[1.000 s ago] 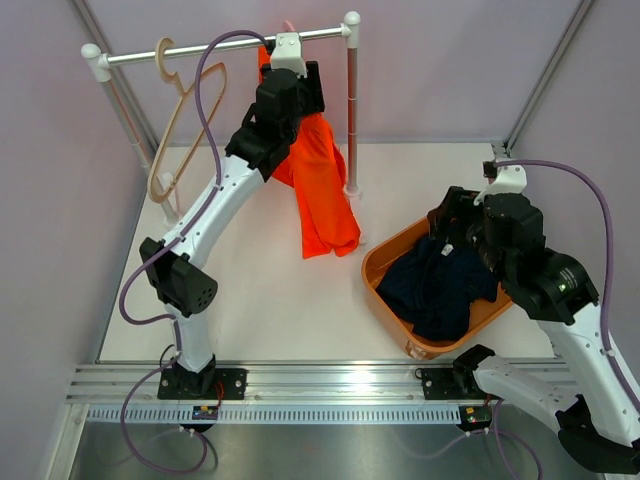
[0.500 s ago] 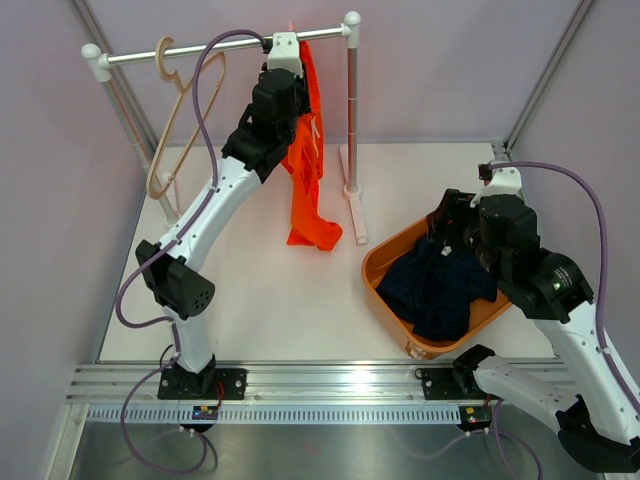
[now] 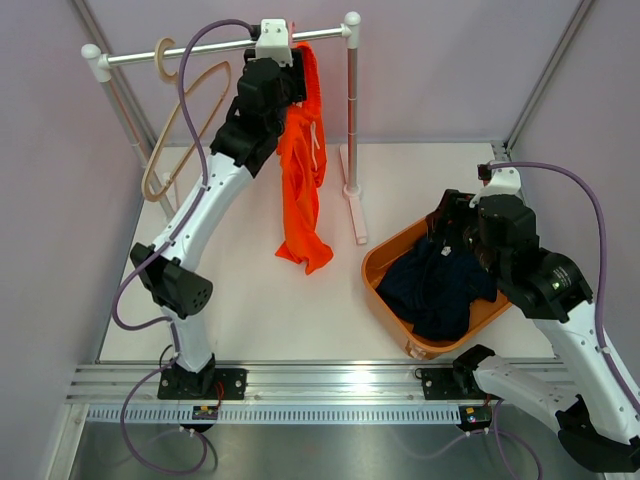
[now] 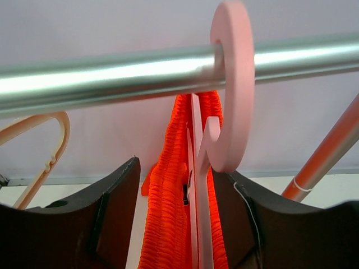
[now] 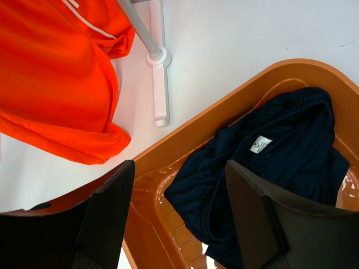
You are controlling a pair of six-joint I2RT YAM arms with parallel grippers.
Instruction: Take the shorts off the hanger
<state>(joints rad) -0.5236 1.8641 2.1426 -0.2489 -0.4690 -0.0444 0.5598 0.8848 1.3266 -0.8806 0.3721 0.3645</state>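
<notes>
The bright orange shorts (image 3: 300,180) hang limp from a pink hanger (image 4: 233,84) hooked over the metal rail (image 3: 200,50). My left gripper (image 3: 295,75) is up at the rail, open. Its fingers (image 4: 106,218) straddle the ribbed waistband (image 4: 168,224) and the hanger's stem. The right pad lies against them and a gap shows on the left. The dark navy shorts (image 3: 440,285) lie crumpled in the orange basket (image 3: 385,260). My right gripper (image 3: 448,228) hovers open over the basket's far rim (image 5: 168,145), holding nothing; the navy shorts (image 5: 280,151) lie below it.
An empty beige hanger (image 3: 180,120) hangs at the rail's left end, also in the left wrist view (image 4: 50,140). The rack's right post (image 3: 352,100) and its white foot (image 3: 355,210) stand between the orange shorts and the basket.
My left gripper has risen to the rail. The orange shorts have swung left and now hang straighter. The right arm has barely moved.
</notes>
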